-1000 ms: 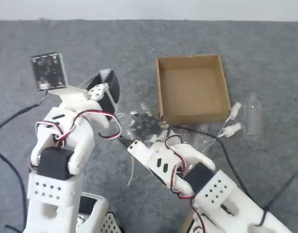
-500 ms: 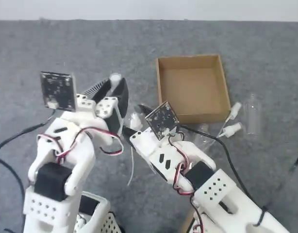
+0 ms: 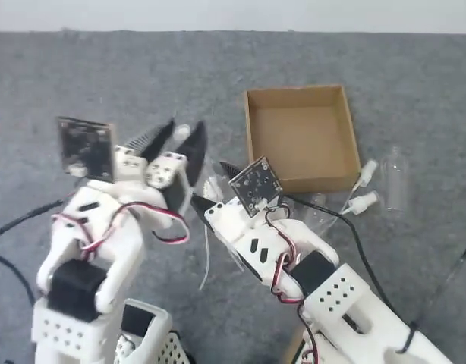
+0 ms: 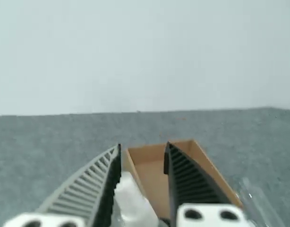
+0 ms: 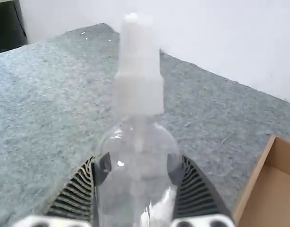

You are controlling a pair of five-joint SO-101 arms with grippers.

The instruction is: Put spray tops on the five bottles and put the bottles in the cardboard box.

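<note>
High view: the left gripper point(image 3: 177, 142) is gaping around the white spray top point(image 3: 182, 132), and the cardboard box point(image 3: 301, 136) is sitting at three o'clock from it. Left wrist view: its jaws are standing apart. Right wrist view: the right gripper point(image 5: 137, 164) is clamping the capped bottle point(image 5: 135, 142).

Grey carpet point(image 3: 104, 68) spreads underneath everything, with a pale wall point(image 4: 145, 47) behind it.
</note>
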